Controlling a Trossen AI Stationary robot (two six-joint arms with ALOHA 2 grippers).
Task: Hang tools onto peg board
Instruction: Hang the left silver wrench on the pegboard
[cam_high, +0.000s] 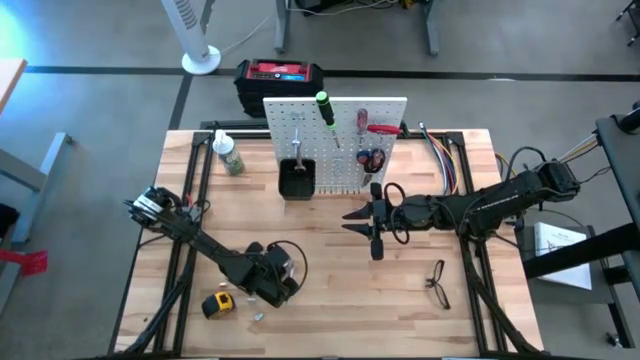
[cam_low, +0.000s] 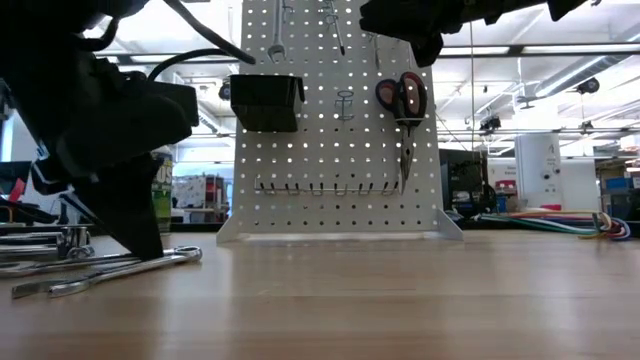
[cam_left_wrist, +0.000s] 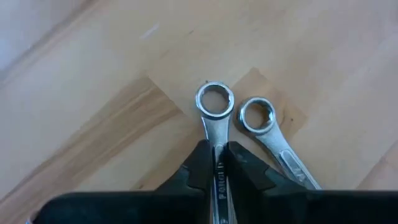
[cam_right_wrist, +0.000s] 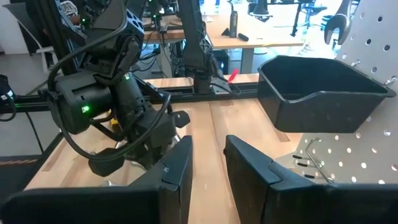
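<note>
The white peg board (cam_high: 335, 145) stands at the table's far middle, with a black bin (cam_high: 297, 178) on its front. A green screwdriver (cam_high: 325, 108), a red screwdriver (cam_high: 362, 125), red-handled pliers (cam_low: 403, 110) and a small wrench (cam_low: 276, 45) hang on it. Two silver wrenches (cam_left_wrist: 267, 124) lie side by side on the table at the near left. My left gripper (cam_high: 270, 285) is down over them, shut on one wrench (cam_left_wrist: 215, 101). My right gripper (cam_high: 362, 222) is open and empty in front of the board, above the table. A yellow tape measure (cam_high: 218, 303) and black glasses (cam_high: 437, 283) lie on the table. My left gripper pinches the wrench's shaft (cam_left_wrist: 216, 152) between its two fingers, a little behind the ring end. The fingers come from above, slanting, and lie across the shaft. In the low view the wrenches (cam_low: 120, 268) lie flat on the table.
A small green-labelled bottle (cam_high: 228, 155) stands left of the board. A red-and-black box (cam_high: 280, 80) sits behind the table's far edge. Coloured cables (cam_high: 445, 160) lie at the far right.
</note>
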